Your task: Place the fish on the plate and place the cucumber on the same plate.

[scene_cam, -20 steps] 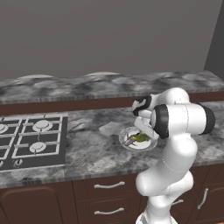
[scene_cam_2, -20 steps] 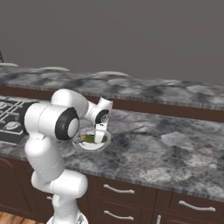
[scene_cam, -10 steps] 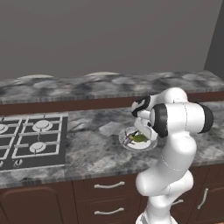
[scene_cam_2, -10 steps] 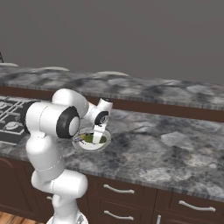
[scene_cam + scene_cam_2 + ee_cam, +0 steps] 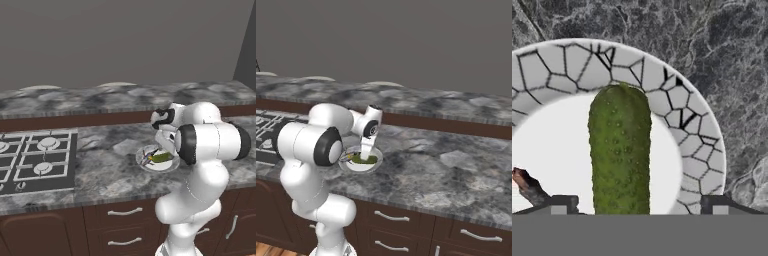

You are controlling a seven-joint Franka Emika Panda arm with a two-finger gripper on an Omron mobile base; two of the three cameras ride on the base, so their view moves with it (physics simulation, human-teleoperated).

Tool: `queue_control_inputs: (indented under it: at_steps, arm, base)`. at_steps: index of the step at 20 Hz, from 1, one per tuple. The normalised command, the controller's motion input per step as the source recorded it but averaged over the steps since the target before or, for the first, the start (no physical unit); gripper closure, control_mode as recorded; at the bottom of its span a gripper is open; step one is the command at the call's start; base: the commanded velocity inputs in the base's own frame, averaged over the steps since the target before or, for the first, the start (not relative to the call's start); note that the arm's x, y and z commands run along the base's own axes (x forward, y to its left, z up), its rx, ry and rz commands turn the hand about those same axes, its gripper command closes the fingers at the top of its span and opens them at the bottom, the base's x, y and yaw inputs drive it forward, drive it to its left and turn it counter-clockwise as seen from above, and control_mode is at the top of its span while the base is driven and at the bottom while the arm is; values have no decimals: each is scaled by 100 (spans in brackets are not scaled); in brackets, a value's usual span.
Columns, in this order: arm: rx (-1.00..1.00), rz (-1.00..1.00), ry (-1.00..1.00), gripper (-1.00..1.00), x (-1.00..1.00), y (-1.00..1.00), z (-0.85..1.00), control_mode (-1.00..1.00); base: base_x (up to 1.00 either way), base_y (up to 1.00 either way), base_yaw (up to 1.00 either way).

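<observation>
Now, from left to right I see the hob (image 5: 35, 160) at the table's (image 5: 100, 175) far left, then the plate (image 5: 172, 165) under my gripper (image 5: 634, 205). On the plate the fish (image 5: 146, 159) lies left and the cucumber (image 5: 620, 150) right, touching. My jaws stand wide open either side of the cucumber, gripping nothing.

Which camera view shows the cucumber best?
The hand view: the cucumber lies large on the plate, between the open fingertips. Both base views show it as a small green shape beside the arm.
</observation>
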Motion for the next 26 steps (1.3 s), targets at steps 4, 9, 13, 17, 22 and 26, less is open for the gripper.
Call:
queue_control_inputs:
  at_steps: [4, 9, 13, 17, 22, 26]
  arm:
    - [-8, 0, 0, -100, -31, 0, 59, -100]
    - [-8, 23, -2, -100, -57, 0, 48, -100]
    - [-11, 44, -2, -100, -61, 0, 42, -100]
    - [-9, 47, -3, -100, -65, 0, 34, -100]
    - [-8, 35, -3, -100, -69, 0, 26, -100]
    - [0, 22, -3, -100, -64, 1, 23, -100]
  base:
    - [0, 0, 0]
    - [0, 0, 0]
    - [0, 0, 0]
    - [0, 0, 0]
    - [0, 0, 0]
    - [0, 0, 0]
